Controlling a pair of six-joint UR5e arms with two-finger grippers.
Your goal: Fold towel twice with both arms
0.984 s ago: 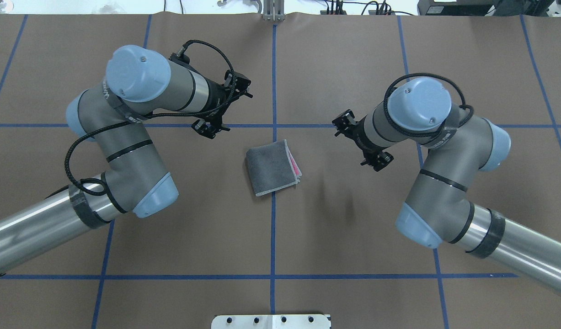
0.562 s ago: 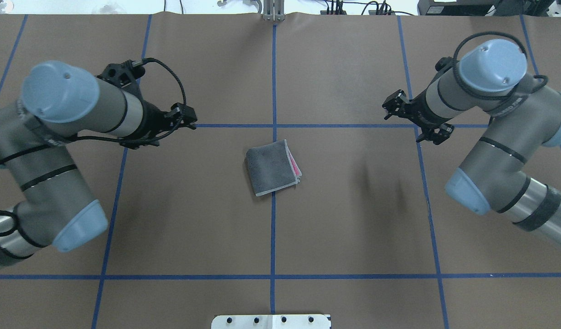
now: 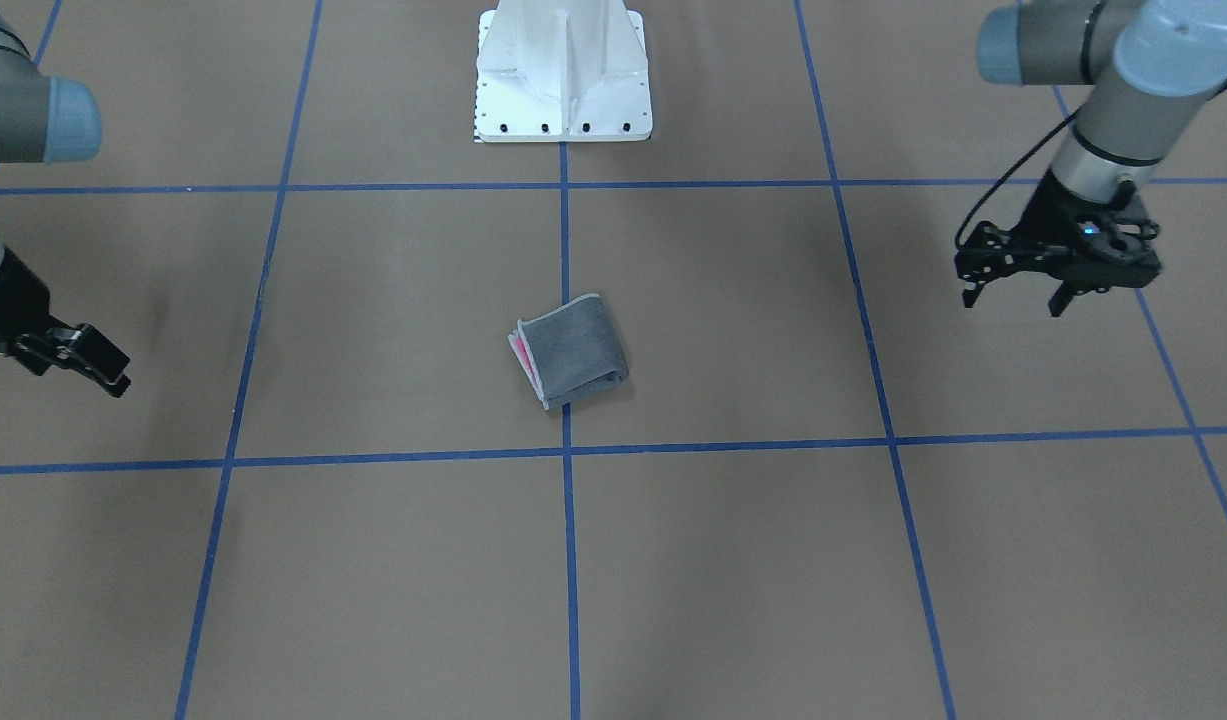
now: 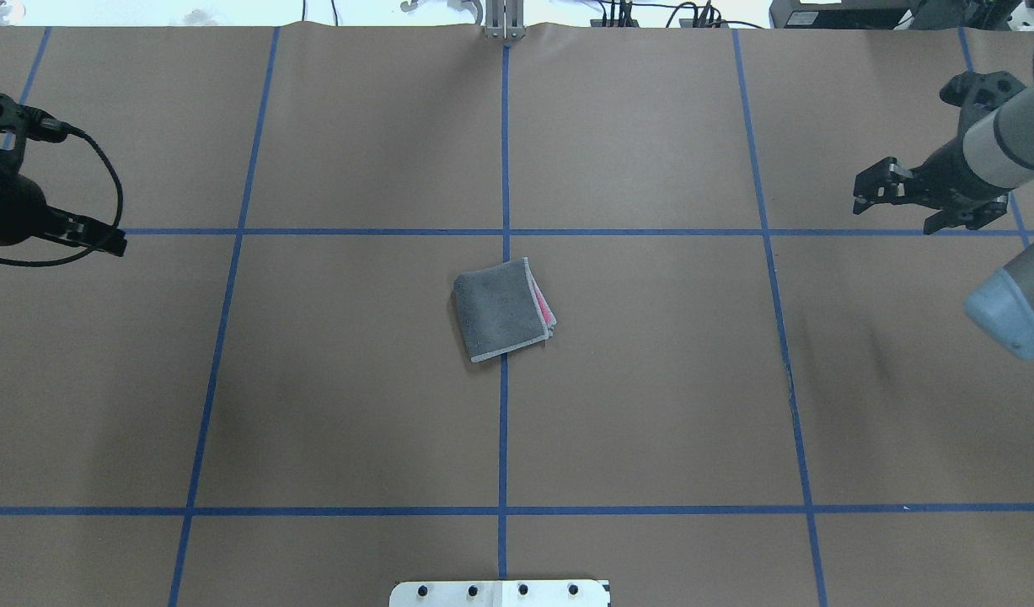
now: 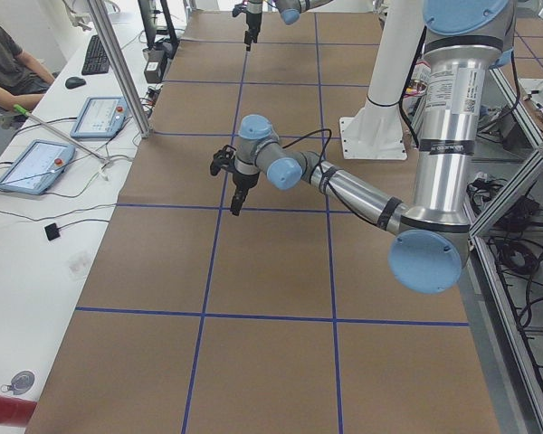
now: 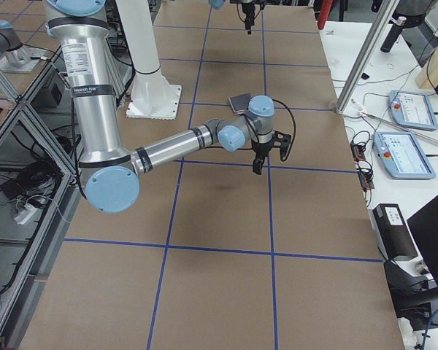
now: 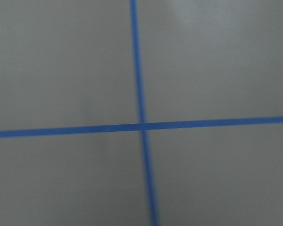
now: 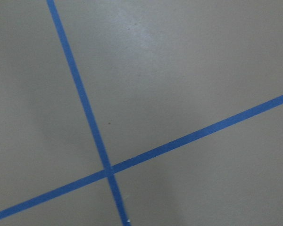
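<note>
Left gripper (image 3: pixel 1013 290) hangs empty with its jaws apart, well away from the towel (image 4: pixel 501 310). It lies quarter-folded, grey outside, mid-table (image 4: pixel 651 421). Right gripper (image 4: pixel 894 212) also gapes empty. Folding looks finished, so only parking remains. Wrist views show only tape lines (image 7: pixel 141 126); overhead shows the towel.

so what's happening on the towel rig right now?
Nothing is being handled. The towel lies folded into a small square at the centre of the table, grey face up, pink showing at one edge. The left gripper and right gripper hang far out to either side, holding nothing.
</note>
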